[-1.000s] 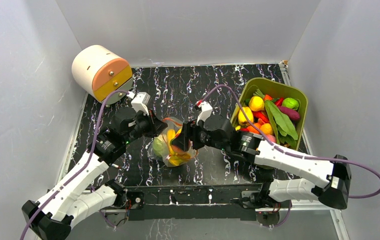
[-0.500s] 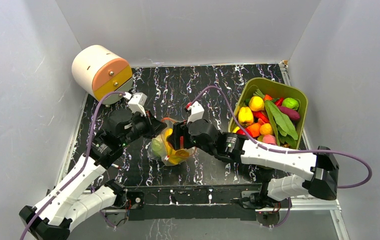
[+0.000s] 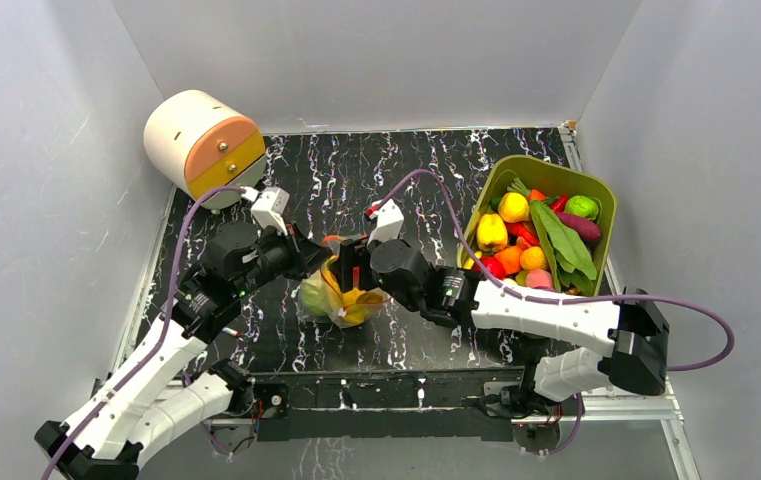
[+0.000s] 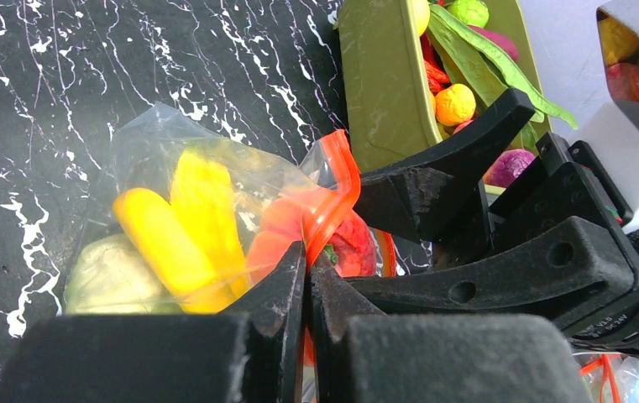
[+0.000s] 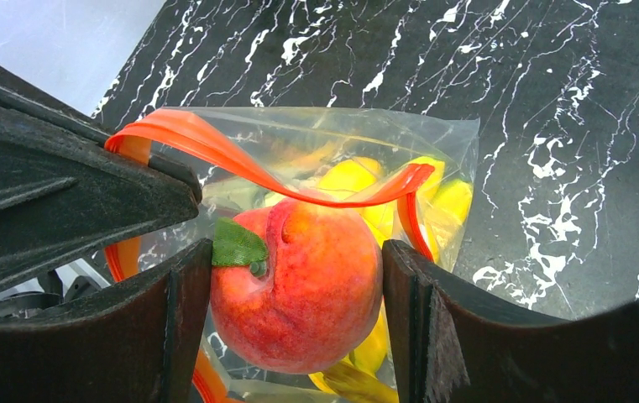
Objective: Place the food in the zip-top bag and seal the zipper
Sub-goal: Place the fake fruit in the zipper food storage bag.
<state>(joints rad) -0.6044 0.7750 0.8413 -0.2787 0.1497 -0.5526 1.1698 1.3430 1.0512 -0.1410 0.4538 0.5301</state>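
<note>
The clear zip-top bag (image 3: 344, 300) lies mid-table, holding yellow bananas (image 4: 190, 218) and a green round fruit (image 4: 106, 273). My left gripper (image 4: 309, 260) is shut on the bag's red-orange zipper (image 4: 343, 180) strip and holds the mouth up. My right gripper (image 5: 297, 256) is shut on a red-orange peach (image 5: 307, 290) with a green leaf. The peach sits right at the open mouth, partly under the upper zipper (image 5: 215, 138) lip. In the top view both grippers meet over the bag, the left gripper (image 3: 308, 262) on its left and the right gripper (image 3: 353, 272) on its right.
An olive-green tub (image 3: 611, 215) full of toy fruits and vegetables stands at the back right. A round cream and orange drawer unit (image 3: 201, 145) sits at the back left. Grey walls close in the black marbled table (image 3: 356, 170) on three sides.
My right arm has moved the peach slightly leftward at the bag's mouth. My left arm shifted slightly left, still gripping the zipper strip.
</note>
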